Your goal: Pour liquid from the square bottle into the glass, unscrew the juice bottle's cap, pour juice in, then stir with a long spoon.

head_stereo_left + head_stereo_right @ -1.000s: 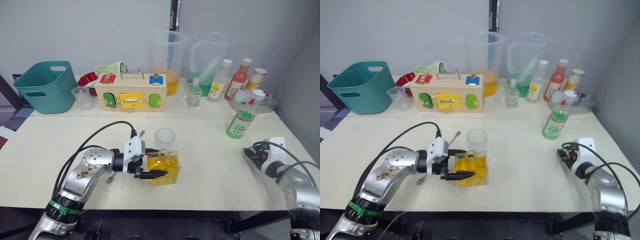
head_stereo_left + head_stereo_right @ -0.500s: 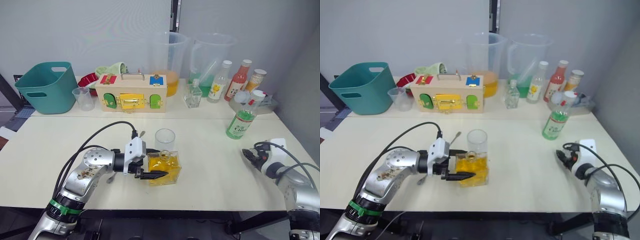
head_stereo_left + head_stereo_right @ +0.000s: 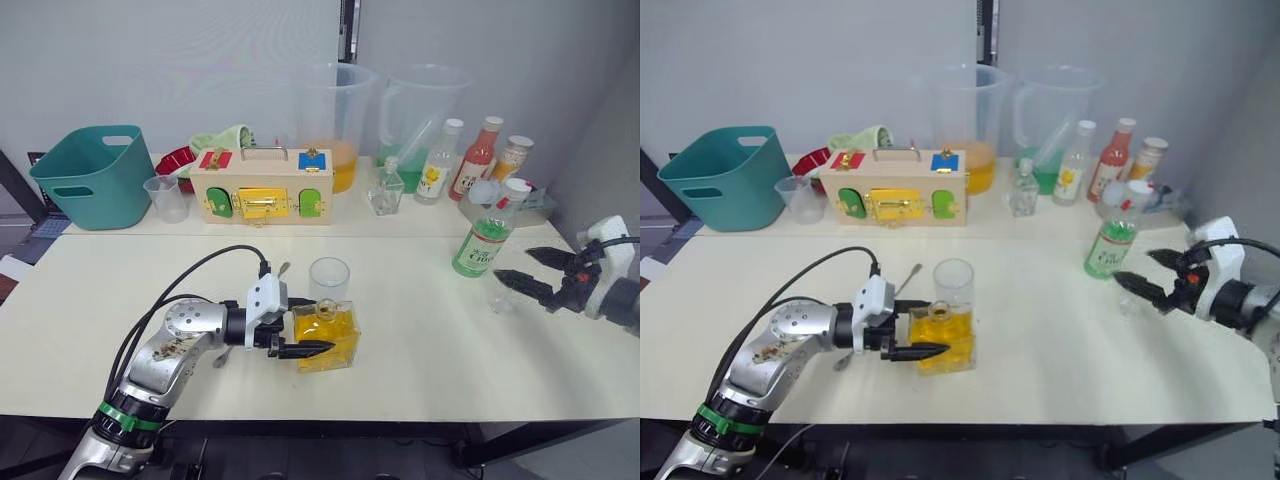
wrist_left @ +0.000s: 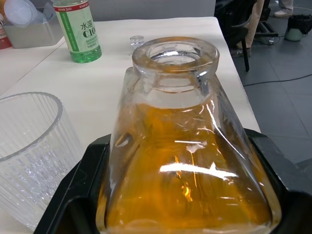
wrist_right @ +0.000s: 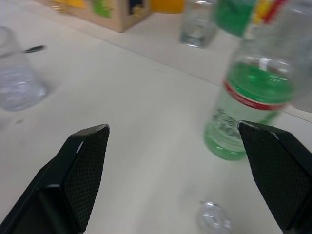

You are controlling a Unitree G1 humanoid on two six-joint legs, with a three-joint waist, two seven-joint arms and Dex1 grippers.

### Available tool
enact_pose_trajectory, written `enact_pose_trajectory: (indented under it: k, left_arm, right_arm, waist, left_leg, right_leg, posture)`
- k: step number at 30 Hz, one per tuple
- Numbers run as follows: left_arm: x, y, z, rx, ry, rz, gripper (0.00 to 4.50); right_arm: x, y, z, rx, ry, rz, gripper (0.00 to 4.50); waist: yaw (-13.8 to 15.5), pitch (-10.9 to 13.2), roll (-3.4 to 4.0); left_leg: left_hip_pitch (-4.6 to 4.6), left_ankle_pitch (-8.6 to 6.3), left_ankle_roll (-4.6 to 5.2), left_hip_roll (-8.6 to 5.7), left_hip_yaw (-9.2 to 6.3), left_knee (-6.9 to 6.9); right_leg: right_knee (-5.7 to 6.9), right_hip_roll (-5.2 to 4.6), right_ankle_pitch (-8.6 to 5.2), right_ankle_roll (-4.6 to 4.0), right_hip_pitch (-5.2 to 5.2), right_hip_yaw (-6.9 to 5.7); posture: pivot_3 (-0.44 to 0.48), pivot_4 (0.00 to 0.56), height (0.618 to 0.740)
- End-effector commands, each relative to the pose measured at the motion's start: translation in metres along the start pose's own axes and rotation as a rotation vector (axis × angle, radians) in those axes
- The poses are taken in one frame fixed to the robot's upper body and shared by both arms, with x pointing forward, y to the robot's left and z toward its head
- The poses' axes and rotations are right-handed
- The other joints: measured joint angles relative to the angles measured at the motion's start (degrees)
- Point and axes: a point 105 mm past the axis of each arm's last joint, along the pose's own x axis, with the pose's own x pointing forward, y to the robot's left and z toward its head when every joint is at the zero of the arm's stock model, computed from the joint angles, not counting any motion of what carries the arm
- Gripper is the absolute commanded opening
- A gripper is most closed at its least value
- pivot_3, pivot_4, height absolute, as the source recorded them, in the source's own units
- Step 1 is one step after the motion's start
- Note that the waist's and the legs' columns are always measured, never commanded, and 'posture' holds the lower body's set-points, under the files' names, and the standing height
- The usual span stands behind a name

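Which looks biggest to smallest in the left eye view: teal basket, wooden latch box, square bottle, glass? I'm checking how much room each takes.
1. Wooden latch box and teal basket: about alike, unranked.
2. Square bottle, nearer the camera, so possibly flattered.
3. Glass.

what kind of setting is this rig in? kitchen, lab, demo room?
Most likely a robot test lab, not a kitchen: a plain cream worktable against a bare grey wall, with mismatched props along the back such as a wooden latch-and-lock busy box, a teal plastic tub and two big clear measuring jugs.
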Motion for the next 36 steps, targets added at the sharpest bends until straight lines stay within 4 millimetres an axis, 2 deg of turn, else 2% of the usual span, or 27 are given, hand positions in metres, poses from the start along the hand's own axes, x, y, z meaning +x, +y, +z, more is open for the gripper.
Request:
enact_pose_trajectory:
  k: [1,7,9,13,16,20,24,27,32,36]
  left_arm:
    - [-0.008,0.0,0.008,0.014,-0.019,0.032,2.8]
    - [-0.018,-0.004,0.021,-0.04,-0.063,0.08,2.8]
    - [-0.024,-0.006,0.026,-0.048,-0.07,0.104,2.8]
    - [-0.042,-0.013,0.034,-0.048,-0.039,0.158,2.8]
    - [-0.059,-0.015,0.037,-0.056,-0.018,0.21,2.8]
    - [-0.082,-0.013,0.041,-0.058,0.003,0.287,2.8]
    - [-0.113,0.012,0.053,-0.041,-0.019,0.453,2.8]
    - [-0.126,0.029,0.064,-0.025,-0.031,0.525,2.8]
    - [-0.129,0.063,0.082,0.097,0.026,0.621,2.8]
    - [-0.124,0.08,0.092,0.167,0.048,0.641,2.8]
  right_arm:
    - [-0.003,0.039,0.02,-0.051,0.02,0.246,4.46]
    - [0.01,0.08,0.037,0.003,-0.022,0.489,4.46]
    - [0.017,0.088,0.04,0.01,-0.038,0.539,4.46]
    - [0.031,0.092,0.041,0.027,-0.05,0.594,4.46]
    - [0.034,0.091,0.04,0.034,-0.048,0.621,4.46]
    - [0.039,0.09,0.04,0.03,-0.043,0.659,4.46]
    - [0.042,0.089,0.043,0.039,-0.044,0.669,4.46]
    - [0.045,0.092,0.042,0.029,-0.048,0.676,4.46]
    - [0.041,0.097,0.044,0.079,-0.064,0.678,4.46]
    - [0.038,0.1,0.043,0.069,-0.072,0.653,4.46]
  waist:
    - [-0.1,0.0,0.0]
    - [-0.4,0.0,-0.02]
    - [-0.5,0.1,-0.05]
    - [-0.4,0.1,-0.1]
    - [-0.2,0.1,-0.1]
    - [0.0,0.2,-0.1]
    - [0.3,0.2,-0.1]
    - [0.4,0.3,-0.14]
    - [0.7,0.3,-0.23]
    - [0.7,0.3,-0.25]
  left_leg:
    - [0.01,-0.01,0.02,0.02,-0.02,-0.04]
    - [0.03,-0.02,0.03,0.08,-0.01,-0.2]
    - [0.02,-0.02,0.03,0.06,0.0,-0.22]
    - [-0.26,-0.01,0.01,0.03,0.02,-0.21]
    - [-0.59,0.05,-0.09,0.01,0.02,-0.21]
    - [-0.64,0.04,-0.09,-0.02,0.01,-0.21]
    - [-0.64,0.04,-0.09,-0.01,0.0,-0.21]
    - [-0.64,0.05,-0.1,-0.01,-0.01,-0.21]
    - [-0.67,0.06,-0.12,-0.08,-0.02,-0.21]
    - [-0.72,0.06,-0.11,-0.09,-0.04,-0.22]
  right_leg:
    - [0.0,0.01,0.0,0.0,0.0,-0.01]
    - [-0.15,0.06,0.0,0.0,-0.06,0.02]
    - [-0.13,0.03,0.0,-0.01,-0.1,0.02]
    - [0.02,-0.02,0.0,-0.01,-0.51,0.06]
    - [0.11,-0.03,0.01,-0.01,-0.9,0.07]
    - [0.06,-0.1,0.01,-0.01,-0.9,0.03]
    - [0.06,-0.11,0.01,-0.01,-0.9,-0.01]
    - [0.06,-0.09,0.01,-0.01,-0.9,-0.06]
    - [0.09,-0.12,0.02,0.0,-0.91,-0.1]
    - [0.17,-0.1,0.03,0.01,-0.92,-0.13]
  posture:
    - [0.0,0.15,0.74]
    - [0.0,0.15,0.74]
    - [0.0,0.15,0.74]
    - [0.0,0.15,0.74]
    - [0.0,0.15,0.74]
    - [0.0,0.15,0.74]
    - [0.0,0.15,0.74]
    - [0.0,0.15,0.74]
    - [0.0,0.15,0.74]
    - [0.0,0.15,0.74]
